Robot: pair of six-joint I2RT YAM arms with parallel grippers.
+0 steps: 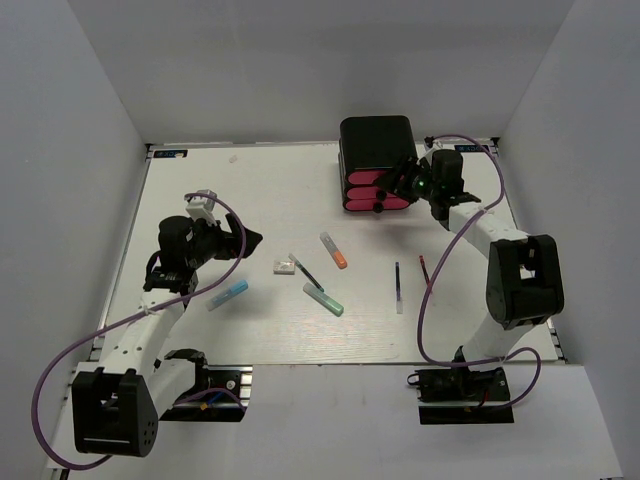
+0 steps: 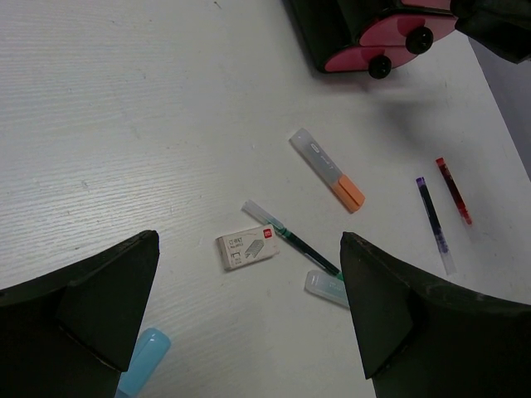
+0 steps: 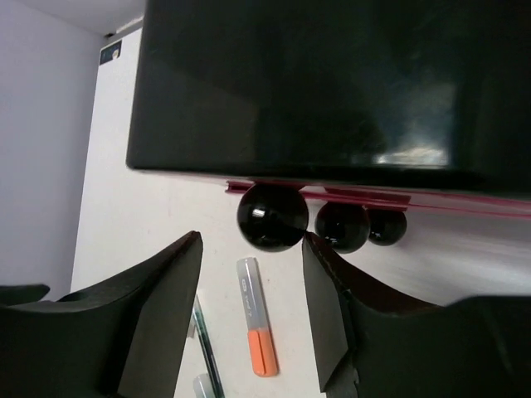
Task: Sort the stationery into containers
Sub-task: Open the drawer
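Top external view takes in the whole counter (image 1: 250,190). The glossy black cabinet (image 1: 375,135) stands toward 1 o'clock with its three pink drawers (image 1: 372,196) facing the arms, and the stationery is loose near the middle. The white block (image 1: 284,267) lies there, with the light blue marker (image 1: 228,294) at its 8 o'clock. The orange marker (image 1: 334,250) is at its 2 o'clock, and the dark pen (image 1: 306,272) lies just beside it, touching the green marker (image 1: 324,299). The blue pen (image 1: 398,285) and red pen (image 1: 426,270) lie farther toward 3 o'clock, side by side but apart. No item is in a drawer.

The wrist cameras show the claws clearly. The left claw (image 2: 249,274) is spread wide above the counter and holds nothing, with the block just beyond its tips. The right claw (image 3: 250,249) is parted moderately. The nearest black knob (image 3: 272,217) sits at its fingertips without clear contact, and two more knobs line up toward 3 o'clock under a thin pink drawer edge.

The left wrist view shows small print and a red mark on the block's label. The right wrist view shows dark print on the orange marker's grey cap. Both are too small to read.
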